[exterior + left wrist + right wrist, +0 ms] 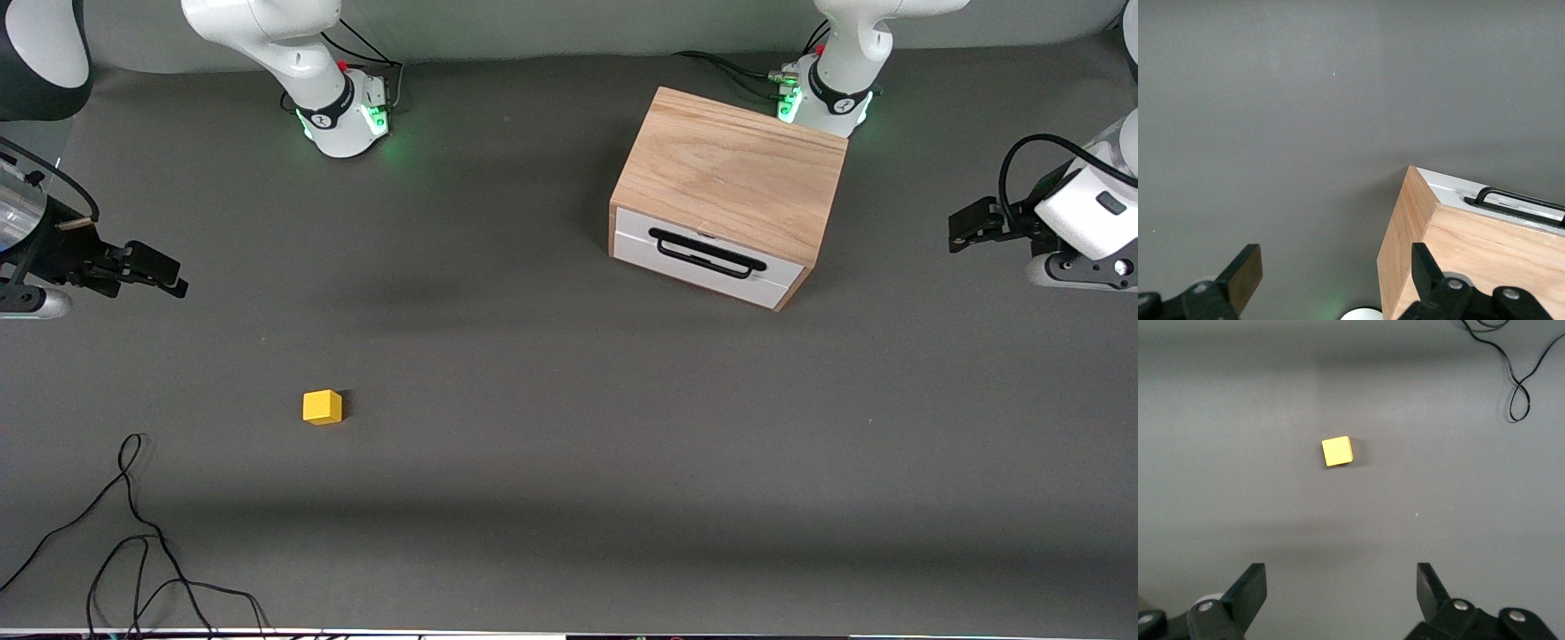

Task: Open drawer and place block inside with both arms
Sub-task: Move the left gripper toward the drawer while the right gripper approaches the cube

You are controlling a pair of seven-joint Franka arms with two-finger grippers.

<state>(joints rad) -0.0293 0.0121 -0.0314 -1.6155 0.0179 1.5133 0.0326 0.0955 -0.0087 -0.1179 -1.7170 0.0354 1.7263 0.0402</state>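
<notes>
The light oak cabinet [729, 169] stands by the left arm's base. Its white drawer [702, 258] with a black bar handle [707, 253] is shut and faces the front camera. The yellow block [322, 407] lies on the grey table, nearer the front camera, toward the right arm's end. My right gripper [169, 277] is open and empty over the table at its own end; in its wrist view the gripper [1341, 590] is apart from the block [1337, 451]. My left gripper [965, 222] is open and empty beside the cabinet; its wrist view shows the gripper [1337, 277], the cabinet [1471, 267] and the handle [1518, 200].
A loose black cable [133, 533] lies on the table near its front edge at the right arm's end, and also shows in the right wrist view [1518, 387]. Both arm bases, lit green, stand along the table's back edge.
</notes>
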